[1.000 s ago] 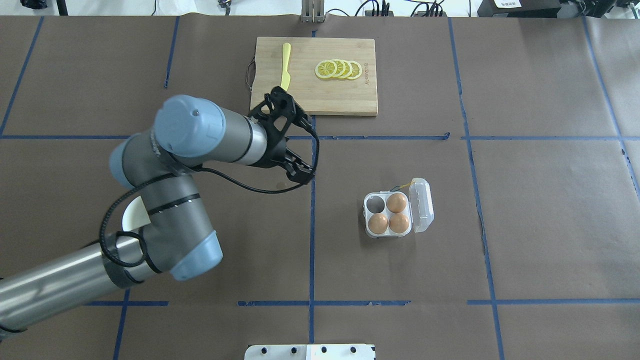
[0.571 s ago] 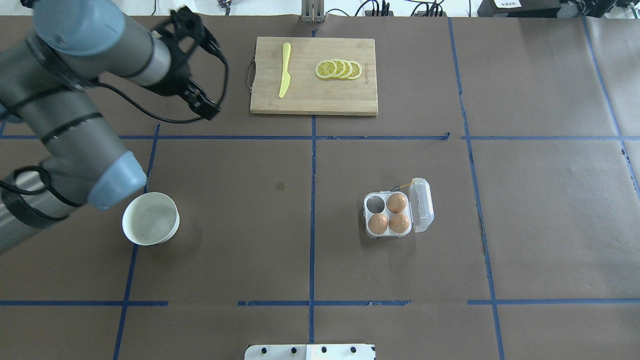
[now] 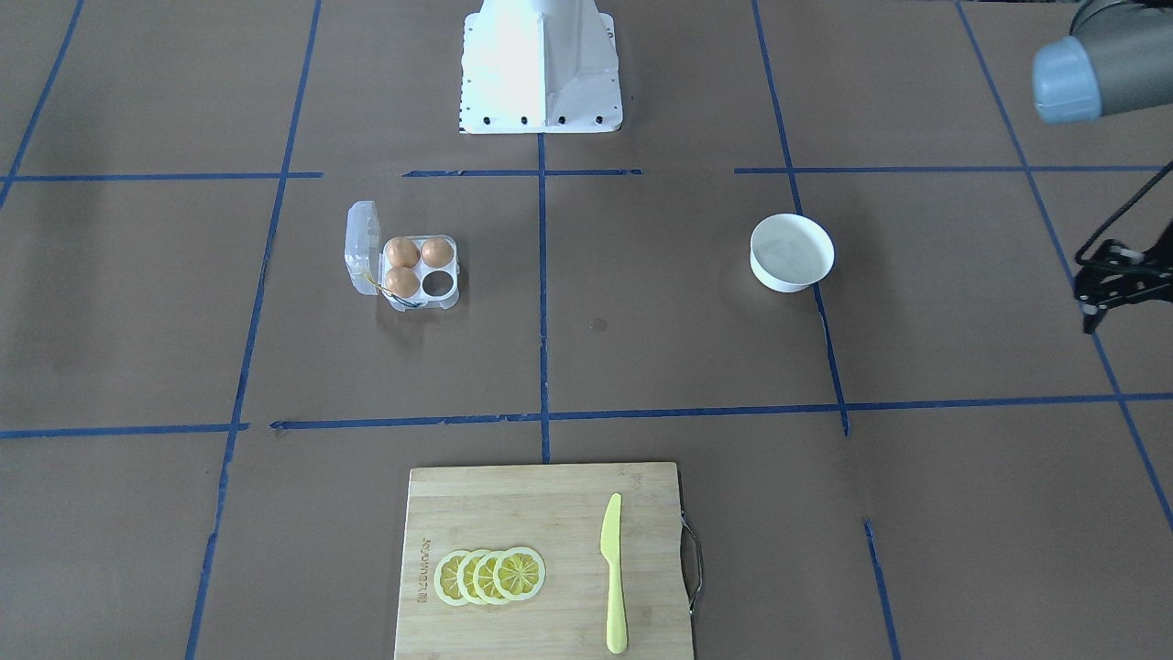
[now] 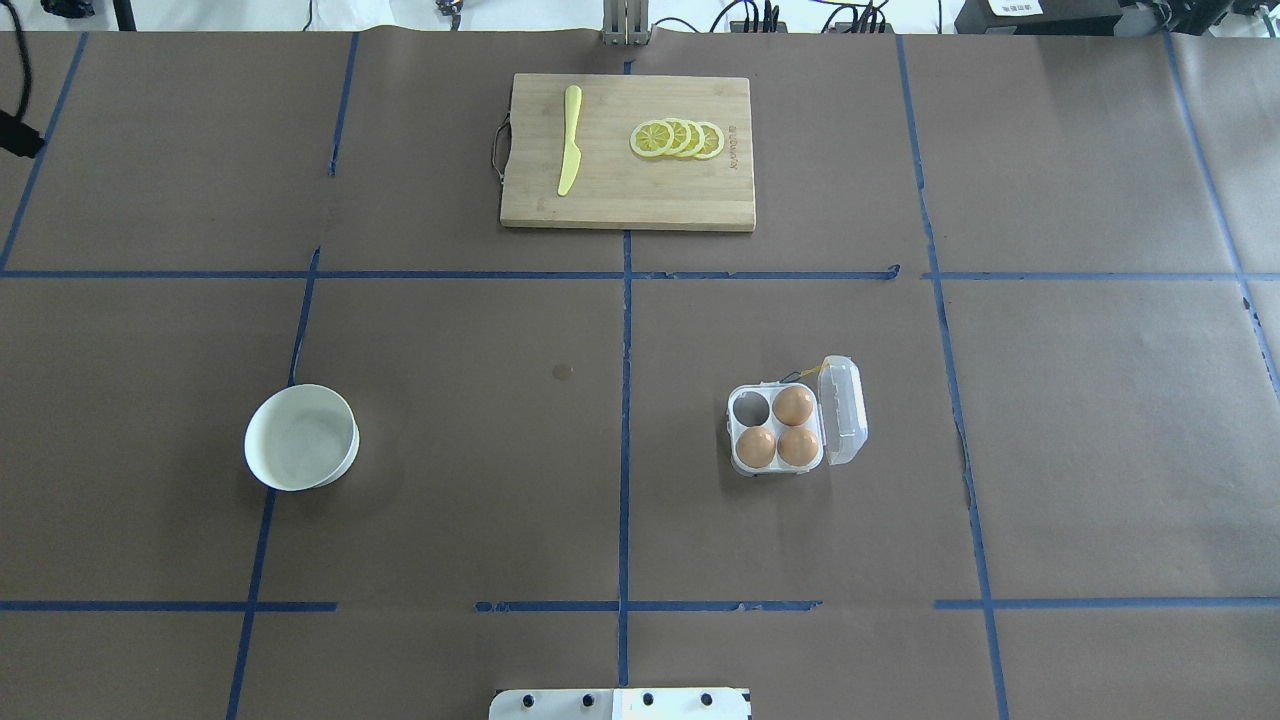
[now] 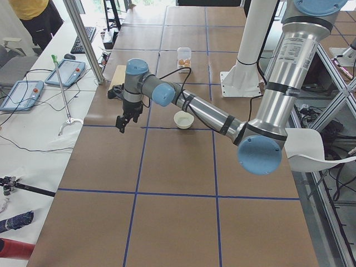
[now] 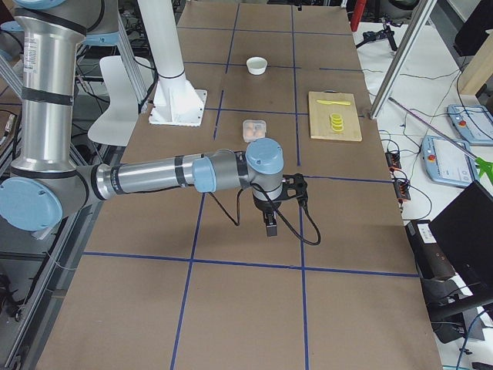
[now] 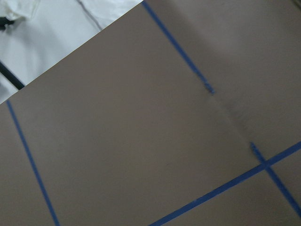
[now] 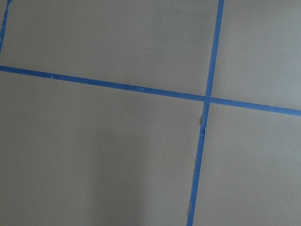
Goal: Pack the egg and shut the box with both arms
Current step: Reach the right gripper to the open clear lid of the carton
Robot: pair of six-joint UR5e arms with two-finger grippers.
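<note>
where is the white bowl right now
In the overhead view the white bowl sits in the left half, on the robot's left side, over a blue tape line, well apart from the egg box to its right.

Brown-papered table, blue tape grid, white side bench, aluminium posts

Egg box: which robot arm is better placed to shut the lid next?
Right, probably. The box sits on the robot's right side, its lid open toward that side. The left hand hangs beyond the bowl, far out on the left.
</note>
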